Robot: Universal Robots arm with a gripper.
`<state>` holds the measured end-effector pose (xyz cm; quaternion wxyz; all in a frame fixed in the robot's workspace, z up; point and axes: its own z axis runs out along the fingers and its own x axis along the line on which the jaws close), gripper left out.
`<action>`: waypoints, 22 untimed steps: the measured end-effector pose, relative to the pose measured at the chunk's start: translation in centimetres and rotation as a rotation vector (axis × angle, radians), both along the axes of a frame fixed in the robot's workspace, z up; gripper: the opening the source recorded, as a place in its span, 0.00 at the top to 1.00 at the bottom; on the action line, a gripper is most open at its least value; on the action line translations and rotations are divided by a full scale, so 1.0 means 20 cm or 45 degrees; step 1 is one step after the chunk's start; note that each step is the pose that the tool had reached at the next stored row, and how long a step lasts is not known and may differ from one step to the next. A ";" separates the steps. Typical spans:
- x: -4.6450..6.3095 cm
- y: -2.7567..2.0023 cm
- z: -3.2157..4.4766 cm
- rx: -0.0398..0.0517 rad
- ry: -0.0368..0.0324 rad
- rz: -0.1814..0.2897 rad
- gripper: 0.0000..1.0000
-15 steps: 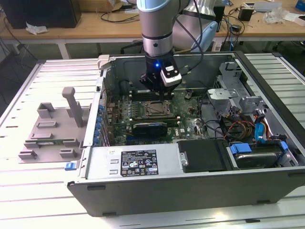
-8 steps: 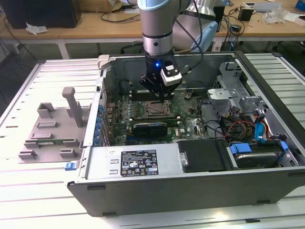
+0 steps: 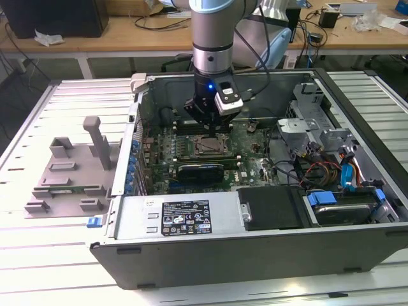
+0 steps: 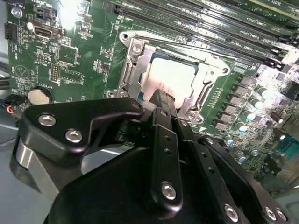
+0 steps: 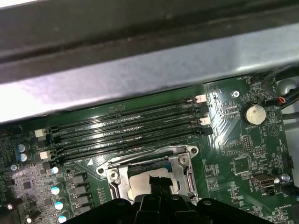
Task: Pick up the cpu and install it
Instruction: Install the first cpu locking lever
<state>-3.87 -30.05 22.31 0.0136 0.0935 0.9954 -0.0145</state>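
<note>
In the exterior view, the arm reached down into the open computer case (image 3: 357, 210), which lay on its side on the slatted surface (image 3: 38, 255). The gripper (image 3: 208, 125) hung over the motherboard (image 3: 255, 156), directly above the socket frame (image 3: 209, 146). A grey tray (image 3: 67, 175) sat on the surface well apart, toward the exterior view's left of the case. From here I could not tell how the fingers stood.

In the second wrist view, the cpu (image 4: 169, 80) lay flat inside the socket frame (image 4: 131, 70), its pale metal top facing up, with the frame's metal sides around it. The gripper (image 4: 160, 97) pointed straight at it, its dark tip reaching over the near edge of the chip. The fingers looked pressed together into one narrow black tip, with no gap showing between them and nothing pinched. Whether the tip touched the chip's top or hovered just over it could not be told. Memory slots (image 4: 219, 32) ran past the far side of the socket.

In the first wrist view, the cpu (image 5: 140, 181) again sat within the socket frame (image 5: 184, 170), and the gripper (image 5: 158, 185) overlapped the chip's middle, coming at it squarely from above. Judging by this, the chip was already seated and lay directly below the gripper, not off to either side.
</note>
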 end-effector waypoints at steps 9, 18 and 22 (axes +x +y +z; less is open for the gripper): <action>0.00 -0.002 -0.007 -0.002 0.0011 0.292 0.89; -0.02 -0.086 -0.011 -0.003 0.0020 0.320 0.89; -0.04 -0.102 -0.013 -0.003 0.0028 0.329 0.89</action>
